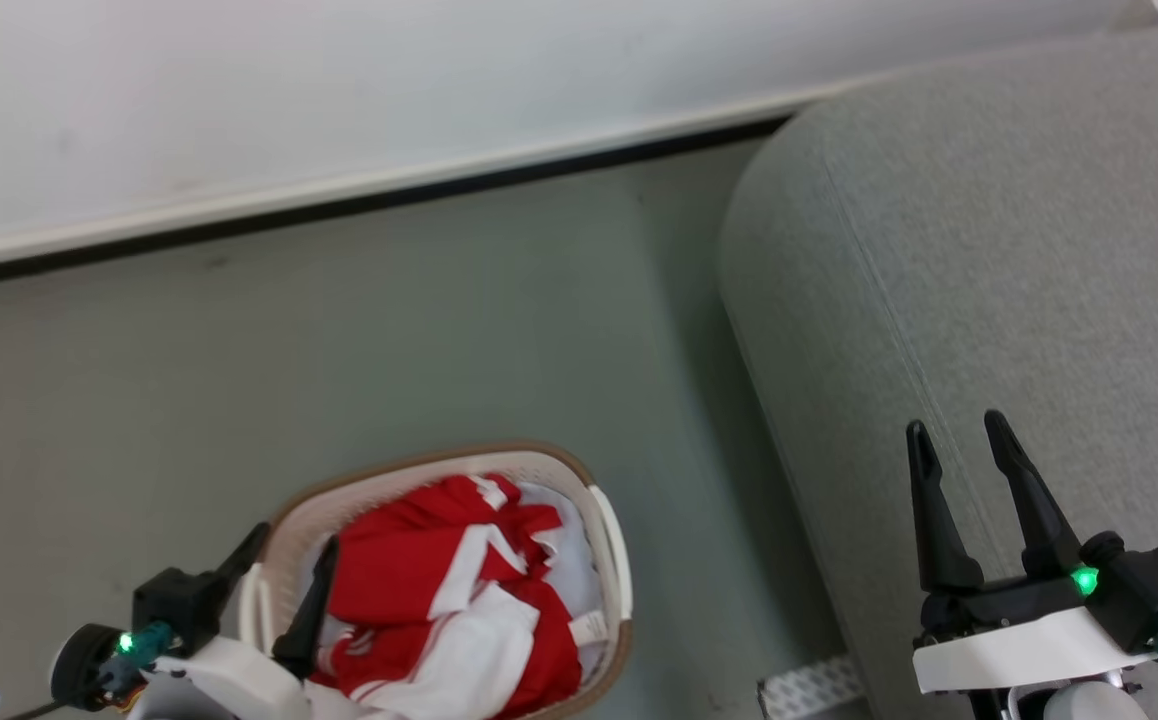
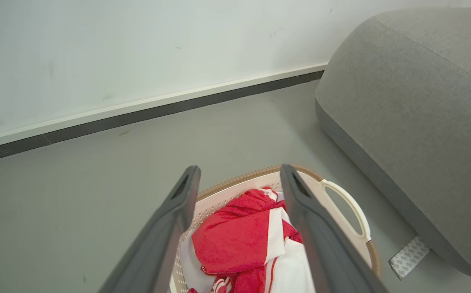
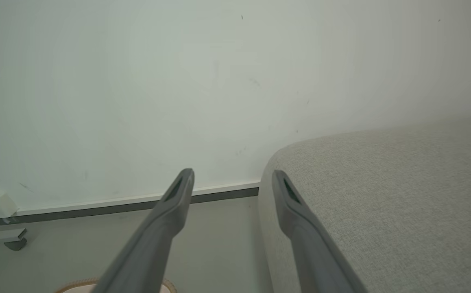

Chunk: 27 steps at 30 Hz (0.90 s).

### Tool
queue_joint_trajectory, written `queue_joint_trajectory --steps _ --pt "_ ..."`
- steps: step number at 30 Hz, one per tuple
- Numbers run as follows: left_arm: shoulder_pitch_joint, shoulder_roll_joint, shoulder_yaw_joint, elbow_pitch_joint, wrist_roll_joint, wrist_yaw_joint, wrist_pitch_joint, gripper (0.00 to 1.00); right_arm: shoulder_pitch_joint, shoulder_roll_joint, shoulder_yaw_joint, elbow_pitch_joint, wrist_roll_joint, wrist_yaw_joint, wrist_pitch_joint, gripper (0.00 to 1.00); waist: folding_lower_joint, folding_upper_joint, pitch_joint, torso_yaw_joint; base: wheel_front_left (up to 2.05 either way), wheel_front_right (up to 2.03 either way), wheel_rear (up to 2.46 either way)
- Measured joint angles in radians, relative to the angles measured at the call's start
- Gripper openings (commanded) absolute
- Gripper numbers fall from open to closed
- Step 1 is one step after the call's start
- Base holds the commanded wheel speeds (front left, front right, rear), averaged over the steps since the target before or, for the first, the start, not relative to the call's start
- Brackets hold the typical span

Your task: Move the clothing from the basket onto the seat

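**Both grippers released, clothing in the basket**

Far left in my head view, the left gripper (image 1: 294,540) sits low in the frame with its jaws spread wide and nothing between them. One finger lies over the basket's left rim and the other over the red cloth. I can't tell from there whether either touches. The left wrist view shows the two fingers apart, with the pile showing in the gap beyond them.

Next comes the basket (image 1: 439,458), oval, cream with a brown rim, standing on the grey floor (image 1: 339,330). It has a white loop handle on the side facing the sofa. The clothing (image 1: 409,570) is all inside it, a rumpled red heap with white panels and stripes. None of it hangs over the rim as far as I can see.

A small white patterned patch (image 1: 809,685) lies on the floor between the basket and the sofa base.

On the right is the seat (image 1: 989,250), light grey fabric with a rounded edge and one seam, and no garment on the part I see. The basket stands near it, not touching.

Far right, the right gripper (image 1: 955,425) is over the seat near the seam, with its jaws released and empty. Its fingertips point towards the white wall (image 1: 339,80).
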Motion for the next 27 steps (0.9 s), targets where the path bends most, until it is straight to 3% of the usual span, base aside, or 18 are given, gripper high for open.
queue_joint_trajectory --steps 11,19,27 --pt "-0.187 0.162 -0.355 0.278 -0.149 0.000 0.020 1.00 -0.033 0.000 0.014 -0.089 0.074 0.000 0.000 1.00 0.0000 0.0000 0.177 -0.121 0.00 0.00 0.00" --pt "-0.299 0.235 -0.631 0.344 -0.338 0.000 0.175 1.00 -0.042 0.000 0.010 -0.133 0.119 0.000 0.000 1.00 0.0000 -0.0001 0.298 -0.182 0.00 0.00 0.00" --pt "-0.420 0.310 -0.830 0.363 -0.471 0.000 0.299 1.00 -0.062 0.000 0.016 -0.170 0.164 0.000 0.000 1.00 0.0000 0.0000 0.413 -0.219 0.00 0.00 0.00"
